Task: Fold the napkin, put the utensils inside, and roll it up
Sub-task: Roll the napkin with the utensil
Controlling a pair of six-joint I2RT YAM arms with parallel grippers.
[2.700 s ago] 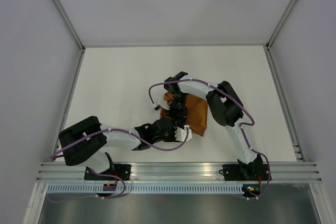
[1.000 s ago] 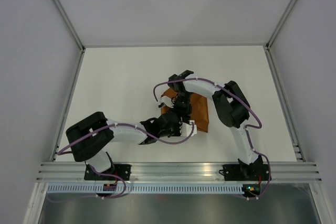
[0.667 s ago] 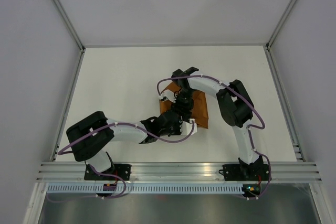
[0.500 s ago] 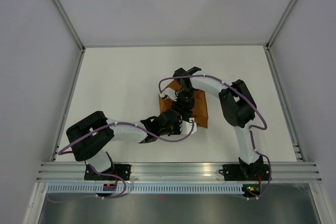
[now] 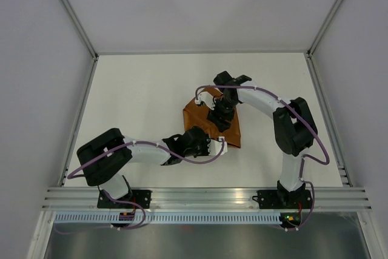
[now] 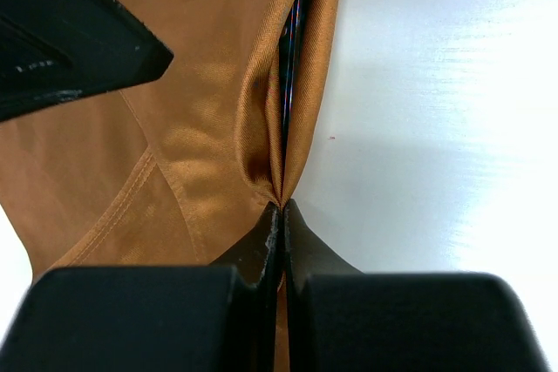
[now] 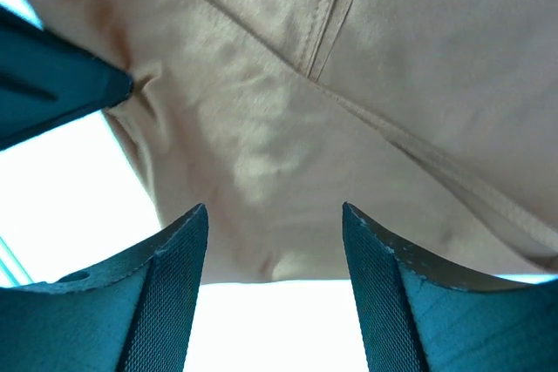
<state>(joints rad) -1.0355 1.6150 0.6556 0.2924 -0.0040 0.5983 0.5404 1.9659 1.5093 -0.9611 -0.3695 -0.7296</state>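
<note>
The rust-brown napkin (image 5: 195, 117) lies folded mid-table. My left gripper (image 5: 212, 140) is at its near edge and, in the left wrist view, is shut (image 6: 281, 208) on a pinched crease of the napkin (image 6: 209, 111). A thin dark sliver (image 6: 289, 58) shows inside that crease; it may be the handle of the utensils, otherwise hidden. My right gripper (image 5: 220, 115) hovers over the napkin's middle. In the right wrist view its jaws (image 7: 275, 208) stand open above the cloth (image 7: 349, 102), holding nothing.
White tabletop (image 5: 139, 95) surrounds the napkin, with grey walls on three sides and an aluminium rail (image 5: 206, 198) along the near edge. The two grippers are very close: a right finger (image 6: 70, 32) shows in the left wrist view, a left finger (image 7: 52, 84) in the right.
The right arm has swung right and away, its jaws opening and letting go of the cloth. More napkin now shows on the left. The left gripper has closed fully on the near edge.
</note>
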